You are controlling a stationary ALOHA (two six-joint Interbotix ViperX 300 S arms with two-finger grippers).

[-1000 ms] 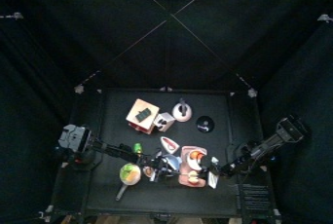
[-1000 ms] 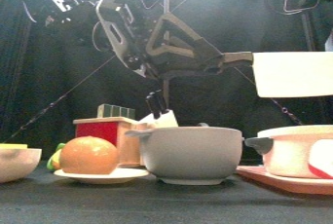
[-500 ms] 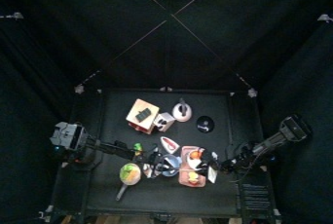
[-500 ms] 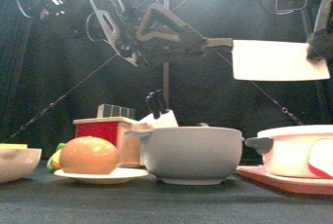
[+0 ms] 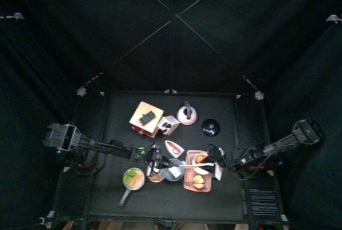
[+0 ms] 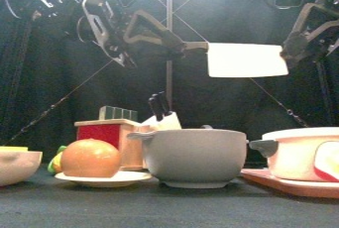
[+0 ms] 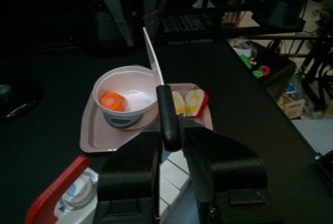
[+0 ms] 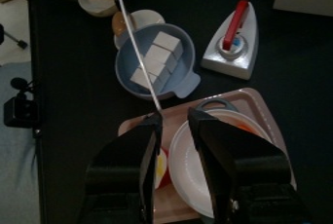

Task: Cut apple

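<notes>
At the table's front edge, the split apple [image 7: 190, 101] lies on the pinkish cutting board [image 7: 92, 140]. Above it, the left gripper [image 7: 170, 130] clamps a cleaver [image 6: 247, 60], blade raised, seemingly poised for another cut; the right gripper [image 8: 172, 135] hovers beside, slightly open, around the blade's far end.

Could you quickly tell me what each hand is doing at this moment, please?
Left hand: closed on the knife, blade raised over the cutting board.
Right hand: jaws apart, around the blade's far end, above the board.
</notes>
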